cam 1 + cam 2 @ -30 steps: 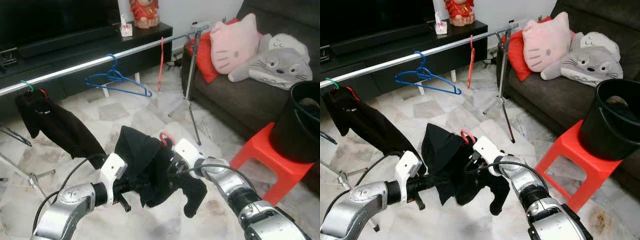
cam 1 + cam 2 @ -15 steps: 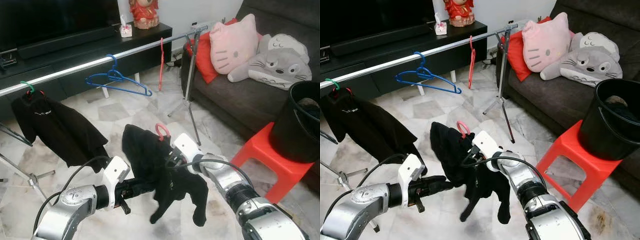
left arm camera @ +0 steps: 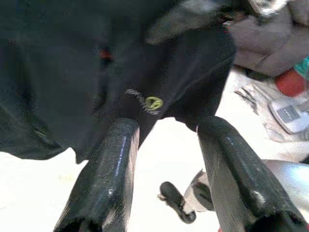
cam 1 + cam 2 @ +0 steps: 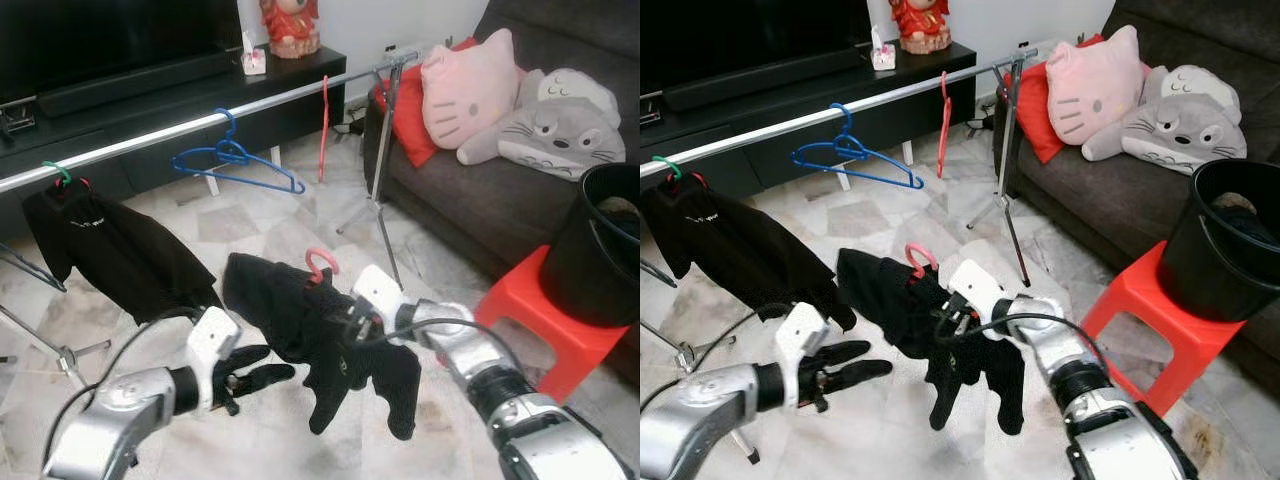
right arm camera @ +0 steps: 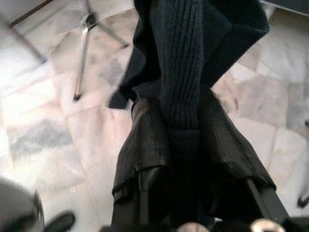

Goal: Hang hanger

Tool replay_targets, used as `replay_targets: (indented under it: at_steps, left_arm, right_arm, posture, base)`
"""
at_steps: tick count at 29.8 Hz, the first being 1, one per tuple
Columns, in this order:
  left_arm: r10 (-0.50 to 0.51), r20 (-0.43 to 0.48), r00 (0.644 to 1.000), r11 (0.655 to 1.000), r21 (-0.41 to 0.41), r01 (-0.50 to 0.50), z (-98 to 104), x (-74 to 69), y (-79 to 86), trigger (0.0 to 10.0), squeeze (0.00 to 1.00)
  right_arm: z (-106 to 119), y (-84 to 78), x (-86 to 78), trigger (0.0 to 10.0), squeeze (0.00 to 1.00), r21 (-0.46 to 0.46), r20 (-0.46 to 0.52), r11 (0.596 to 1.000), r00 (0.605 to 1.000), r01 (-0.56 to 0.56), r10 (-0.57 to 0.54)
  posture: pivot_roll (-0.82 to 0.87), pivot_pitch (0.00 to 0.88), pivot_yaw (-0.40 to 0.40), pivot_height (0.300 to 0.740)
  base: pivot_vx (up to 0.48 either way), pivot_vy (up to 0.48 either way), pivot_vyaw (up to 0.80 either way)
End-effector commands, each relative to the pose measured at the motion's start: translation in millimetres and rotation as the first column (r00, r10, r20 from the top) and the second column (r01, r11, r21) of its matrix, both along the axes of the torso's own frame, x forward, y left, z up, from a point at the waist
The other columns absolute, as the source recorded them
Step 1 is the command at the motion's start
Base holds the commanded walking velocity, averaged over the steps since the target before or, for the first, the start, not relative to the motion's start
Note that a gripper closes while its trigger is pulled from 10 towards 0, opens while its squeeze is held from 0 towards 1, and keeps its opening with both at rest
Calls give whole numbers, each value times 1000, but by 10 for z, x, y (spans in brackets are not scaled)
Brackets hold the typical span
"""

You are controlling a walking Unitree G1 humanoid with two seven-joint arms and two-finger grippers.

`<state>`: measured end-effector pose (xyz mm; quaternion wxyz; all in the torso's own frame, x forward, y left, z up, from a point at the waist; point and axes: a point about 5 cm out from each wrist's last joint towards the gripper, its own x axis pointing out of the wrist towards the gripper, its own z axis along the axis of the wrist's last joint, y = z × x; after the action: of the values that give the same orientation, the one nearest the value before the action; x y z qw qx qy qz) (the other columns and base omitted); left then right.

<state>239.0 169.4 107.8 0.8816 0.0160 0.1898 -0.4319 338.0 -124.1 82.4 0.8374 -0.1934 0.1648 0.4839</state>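
left gripper [image 4: 855,365]: fingers spread, empty, just below garment hem
right gripper [image 4: 352,322]: pinched on black garment [image 4: 320,335], limp, light
pink hanger [image 4: 318,264]: hook above fingers; stiff, better hold
rail [image 4: 200,122]: far beyond

hangers: four, namely green [image 4: 58,174], blue [image 4: 236,160], red [image 4: 323,124], pink [image 4: 318,262]. black garments: two [image 4: 115,252] [image 4: 330,340]. plush cushions: two [image 4: 470,88] [image 4: 560,120]; red stool [image 4: 545,312]: one; black bucket [image 4: 595,245]: one

Black garment [image 5: 181,72] ribbed knit; rail [image 4: 200,122] shiny metal
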Motion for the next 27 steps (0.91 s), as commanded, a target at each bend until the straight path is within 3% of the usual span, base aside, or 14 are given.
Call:
replay_targets:
  at_steps: [1, 5, 10, 19, 27]
  left_arm:
    - [-6, 22, 1000, 1000, 0, 6, 78, -11, 31, 10000, 1000]
    - [-35, 34, 999, 999, 43, 34, 146, -40, 123, 10000, 1000]
    - [-82, 46, 996, 996, 40, 80, 218, -47, 101, 10000, 1000]
    - [-212, 0, 977, 976, 40, 212, 149, -116, -61, 10000, 1000]
    - [-232, 3, 973, 972, 45, 232, 133, -89, -86, 10000, 1000]
  right_arm:
    - [34, 5, -22, 10000, 0, 0, 19, 998, 998, -58, 58]
    - [-47, -230, -174, 10000, 0, -91, -66, 969, 972, -229, 224]
    - [-70, -326, -245, 10000, 0, -102, -105, 951, 953, -293, 283]
    - [-35, -252, -365, 10000, 0, -28, -139, 895, 888, -445, 438]
    - [-24, -234, -388, 10000, 0, -30, -145, 878, 872, -477, 469]
  posture:
    - [-37, 4, 61, 740]
    - [-37, 7, 62, 740]
    - [-38, 10, 61, 740]
    - [-40, 13, 58, 740]
    - [-39, 13, 56, 740]
  base:
    - [0, 0, 0]
    - [0, 0, 0]
    - [0, 0, 0]
    - [0, 0, 0]
    - [0, 0, 0]
